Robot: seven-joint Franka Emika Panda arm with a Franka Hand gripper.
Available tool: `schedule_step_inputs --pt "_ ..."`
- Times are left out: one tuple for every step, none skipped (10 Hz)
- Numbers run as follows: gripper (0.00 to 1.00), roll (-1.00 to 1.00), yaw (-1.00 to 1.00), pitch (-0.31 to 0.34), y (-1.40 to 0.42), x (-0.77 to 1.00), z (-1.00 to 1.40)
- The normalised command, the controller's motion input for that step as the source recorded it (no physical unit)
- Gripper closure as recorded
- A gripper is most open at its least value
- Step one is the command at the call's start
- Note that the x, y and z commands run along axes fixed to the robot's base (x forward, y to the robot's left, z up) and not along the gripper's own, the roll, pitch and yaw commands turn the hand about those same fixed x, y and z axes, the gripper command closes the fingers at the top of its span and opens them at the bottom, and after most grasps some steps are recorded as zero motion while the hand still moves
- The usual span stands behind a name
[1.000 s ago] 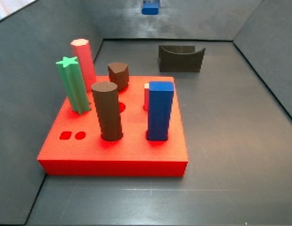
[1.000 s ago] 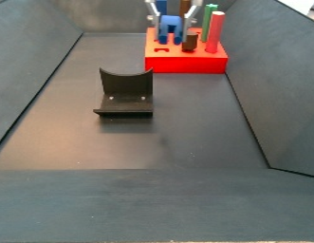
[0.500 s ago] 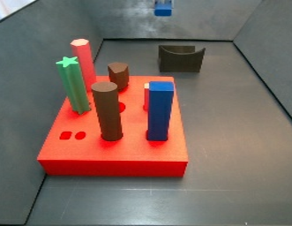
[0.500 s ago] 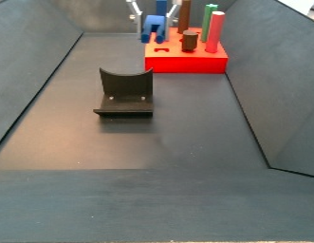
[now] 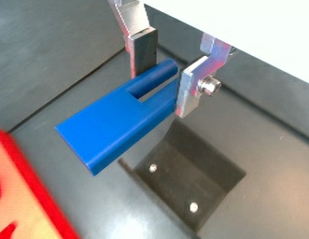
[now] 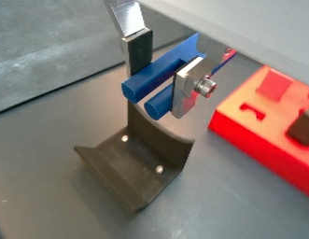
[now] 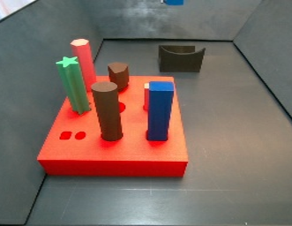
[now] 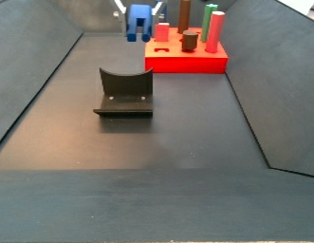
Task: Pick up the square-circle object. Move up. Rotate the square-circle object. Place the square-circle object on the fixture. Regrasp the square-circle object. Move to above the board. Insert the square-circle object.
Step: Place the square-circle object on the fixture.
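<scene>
Your pincer (image 5: 169, 63) grips the square-circle object (image 5: 123, 125), a blue piece clamped between its silver fingers (image 6: 188, 86), well above the floor. You see the fixture (image 6: 134, 165) directly beneath in both wrist views, not touching the piece. The board (image 7: 113, 141) sits apart from the fixture (image 8: 123, 93), carrying its upright pegs (image 7: 159, 109). Open floor surrounds the fixture on every side. No writing is readable.

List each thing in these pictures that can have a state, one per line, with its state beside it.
gripper: shut on the square-circle object, raised above the fixture.
square-circle object: held between the fingers, off the floor.
fixture: standing on the floor, notch empty.
board: flat on the floor, bearing upright pegs.
blue square block: upright in the board.
</scene>
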Motion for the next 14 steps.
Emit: schedule_step_inputs --pt "1.0 -1.0 0.09 0.214 0.07 0.53 0.01" --pt "1.0 -1.0 0.06 0.244 0.06 0.48 0.0" --pt "1.0 -0.84 0.0 0.237 0.06 0.42 -0.01" --pt "1.0 -0.68 -0.04 0.219 0.06 0.37 -0.01" --pt "1.0 -0.56 -0.06 0.202 0.06 0.34 -0.01" --pt "1.0 -0.31 -0.09 0.167 0.05 0.26 -0.01" --pt "1.0 -0.25 -0.1 0.151 0.04 0.23 -0.01" --pt "1.0 -1.0 -0.14 0.017 0.06 0.13 -1.0" --pt "1.0 -1.0 -0.14 0.012 0.07 0.11 -1.0" --pt "1.0 -1.0 -0.14 0.016 0.08 0.12 -1.0" --pt "1.0 -1.0 -0.14 0.029 0.08 0.13 -1.0" --pt "1.0 -1.0 -0.14 0.049 0.09 0.14 -1.0" --pt "1.0 -0.99 -0.15 0.056 0.09 0.15 -1.0" --pt "1.0 -0.83 -0.14 0.05 0.1 0.16 -1.0"
